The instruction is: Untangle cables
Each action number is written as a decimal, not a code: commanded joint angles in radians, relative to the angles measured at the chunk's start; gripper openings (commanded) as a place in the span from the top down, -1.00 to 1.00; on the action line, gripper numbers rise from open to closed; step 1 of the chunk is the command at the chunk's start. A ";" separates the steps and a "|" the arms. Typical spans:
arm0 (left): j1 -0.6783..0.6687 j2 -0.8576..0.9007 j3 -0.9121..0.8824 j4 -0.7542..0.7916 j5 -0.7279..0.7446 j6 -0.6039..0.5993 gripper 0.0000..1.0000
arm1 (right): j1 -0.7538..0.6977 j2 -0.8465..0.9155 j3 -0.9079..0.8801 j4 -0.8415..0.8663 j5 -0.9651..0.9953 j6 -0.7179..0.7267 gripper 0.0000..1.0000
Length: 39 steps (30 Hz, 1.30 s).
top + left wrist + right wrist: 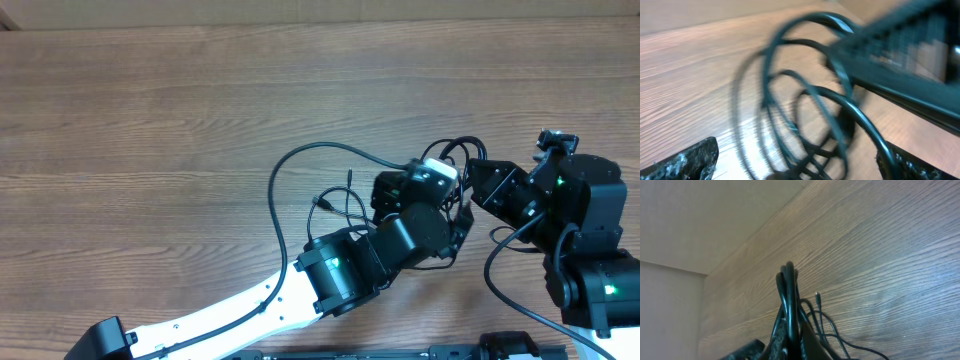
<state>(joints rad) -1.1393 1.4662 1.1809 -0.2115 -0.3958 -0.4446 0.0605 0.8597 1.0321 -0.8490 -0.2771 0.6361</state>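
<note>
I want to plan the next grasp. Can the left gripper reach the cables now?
Probably yes. The left gripper looks open, and the cables loop right between its fingers; nothing blocks them, though the view is blurred.

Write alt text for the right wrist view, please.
Black cables rise in tight loops, pinched in the right end effector. Behind them, one thin strand with a small plug lies on the wooden table.
</note>
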 commanded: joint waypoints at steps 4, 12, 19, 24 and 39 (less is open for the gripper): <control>0.000 -0.022 0.015 -0.002 -0.201 -0.094 -1.00 | 0.000 -0.006 0.023 0.009 -0.013 -0.005 0.92; 0.002 -0.022 0.015 -0.027 -0.295 -0.095 -1.00 | 0.000 -0.007 0.023 0.003 -0.031 -0.019 0.92; 0.035 -0.023 0.015 -0.034 -0.337 -0.094 -1.00 | 0.001 -0.015 0.026 -0.013 -0.040 -0.039 0.93; 0.101 -0.023 0.015 -0.061 -0.306 -0.095 -1.00 | 0.001 -0.058 0.032 -0.026 -0.040 -0.042 0.92; 0.261 -0.023 0.015 -0.195 -0.150 -0.098 -0.99 | 0.001 -0.132 0.042 0.091 -0.310 -0.201 0.92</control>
<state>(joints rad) -0.9043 1.4643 1.1809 -0.3824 -0.5533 -0.5255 0.0605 0.7444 1.0325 -0.7731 -0.5198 0.4908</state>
